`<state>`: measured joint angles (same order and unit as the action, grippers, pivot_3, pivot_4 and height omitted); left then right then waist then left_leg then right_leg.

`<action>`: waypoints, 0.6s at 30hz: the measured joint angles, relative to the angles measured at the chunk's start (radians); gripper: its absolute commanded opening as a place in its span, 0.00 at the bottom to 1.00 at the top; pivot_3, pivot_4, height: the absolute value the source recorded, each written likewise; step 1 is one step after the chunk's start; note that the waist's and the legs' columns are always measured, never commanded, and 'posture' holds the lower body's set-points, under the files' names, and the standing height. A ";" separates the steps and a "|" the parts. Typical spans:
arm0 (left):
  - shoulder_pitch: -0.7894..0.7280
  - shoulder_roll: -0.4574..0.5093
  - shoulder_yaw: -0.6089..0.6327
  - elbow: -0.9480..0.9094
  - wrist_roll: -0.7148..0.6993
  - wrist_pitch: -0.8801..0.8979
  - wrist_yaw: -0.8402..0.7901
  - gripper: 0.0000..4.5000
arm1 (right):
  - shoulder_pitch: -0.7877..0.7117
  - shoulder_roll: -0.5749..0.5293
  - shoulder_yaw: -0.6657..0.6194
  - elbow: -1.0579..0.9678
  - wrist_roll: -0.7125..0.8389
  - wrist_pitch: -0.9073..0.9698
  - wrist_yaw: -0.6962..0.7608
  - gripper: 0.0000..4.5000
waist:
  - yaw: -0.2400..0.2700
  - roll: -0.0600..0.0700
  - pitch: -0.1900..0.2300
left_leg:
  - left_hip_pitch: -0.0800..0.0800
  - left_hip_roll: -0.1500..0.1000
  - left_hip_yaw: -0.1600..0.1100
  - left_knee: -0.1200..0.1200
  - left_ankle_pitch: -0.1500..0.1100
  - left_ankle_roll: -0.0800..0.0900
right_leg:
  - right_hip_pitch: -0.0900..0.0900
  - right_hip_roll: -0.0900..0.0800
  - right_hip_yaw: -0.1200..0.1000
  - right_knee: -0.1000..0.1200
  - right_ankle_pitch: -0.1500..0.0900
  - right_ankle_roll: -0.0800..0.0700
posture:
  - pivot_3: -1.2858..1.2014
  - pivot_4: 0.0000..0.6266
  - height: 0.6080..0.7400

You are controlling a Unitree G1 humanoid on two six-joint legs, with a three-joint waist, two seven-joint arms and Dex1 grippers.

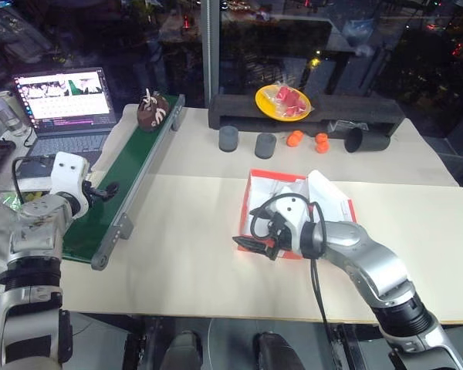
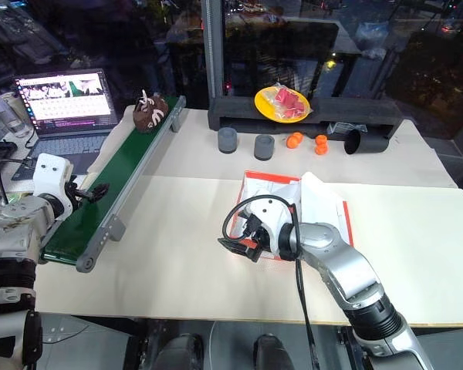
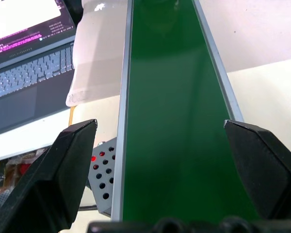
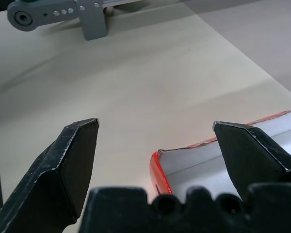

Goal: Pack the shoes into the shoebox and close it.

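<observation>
Shoebox [image 1: 260, 187] sits open near the middle of the pale surface [image 1: 177, 270], red-orange walls, white inside. Much of its interior and near edge is blocked by the right arm; white tissue paper [image 1: 329, 193] rises from its right side, so the contents cannot be made out. Lid not distinguishable.

One shoe [image 1: 152, 111], dark brown with white marks, lies at the far end of the green conveyor belt [image 1: 116, 200]; laces too small to resolve. A second shoe cannot be located.

Right pincer [image 1: 252, 244]: fingers apart, gripping nothing, hovering at the box's near-left corner. In the right wrist view one finger [image 4: 75, 160] stands over bare surface, the other over the red rim [image 4: 157, 170].

Left pincer [image 2: 96, 190]: fingers spread wide, empty, above the belt's near stretch. In the left wrist view the fingers [image 3: 63, 170] straddle the belt width.

Laptop [image 1: 65, 104] sits left of the belt, its near edge cut off by the left arm.
</observation>
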<state>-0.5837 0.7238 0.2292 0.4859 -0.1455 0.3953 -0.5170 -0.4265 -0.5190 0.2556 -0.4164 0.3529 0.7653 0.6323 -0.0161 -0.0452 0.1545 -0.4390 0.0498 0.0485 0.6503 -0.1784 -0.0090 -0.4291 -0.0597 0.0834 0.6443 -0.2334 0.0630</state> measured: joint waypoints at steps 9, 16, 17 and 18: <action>-0.023 0.028 -0.027 -0.002 0.010 0.075 -0.020 1.00 | 0.012 0.014 -0.015 0.002 -0.020 -0.001 -0.026 0.99 | 0.001 0.000 0.000 | 0.000 0.000 0.000 0.000 0.000 0.000 | 0.000 0.000 0.000 0.000 0.000 0.000 | 0.52 0.24 0.84; -0.093 0.065 -0.053 -0.071 0.005 0.233 -0.060 1.00 | 0.013 0.022 -0.023 0.002 -0.026 -0.001 -0.035 0.99 | 0.001 0.000 0.000 | 0.000 0.000 0.000 0.000 0.000 0.000 | 0.000 0.000 0.000 0.000 0.000 0.000 | 0.52 0.24 0.84; -0.103 0.065 -0.056 -0.076 0.004 0.259 -0.063 1.00 | 0.013 0.022 -0.027 0.002 -0.026 -0.001 -0.036 0.99 | 0.001 0.000 0.000 | 0.000 0.000 0.000 0.000 0.000 0.000 | 0.000 0.000 0.000 0.000 0.000 0.000 | 0.52 0.24 0.84; -0.111 0.066 -0.057 -0.077 0.004 0.276 -0.063 1.00 | 0.013 0.022 -0.029 0.002 -0.026 -0.001 -0.037 0.99 | 0.001 0.000 0.000 | 0.000 0.000 0.000 0.000 0.000 0.000 | 0.000 0.000 0.000 0.000 0.000 0.000 | 0.52 0.24 0.84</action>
<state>-0.6945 0.7895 0.1727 0.4087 -0.1416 0.6712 -0.5800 -0.4137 -0.4968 0.2265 -0.4146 0.3271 0.7644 0.5952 -0.0151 -0.0455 0.1546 -0.4394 0.0497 0.0481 0.6506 -0.1784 -0.0090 -0.4290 -0.0596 0.0830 0.6444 -0.2335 0.0631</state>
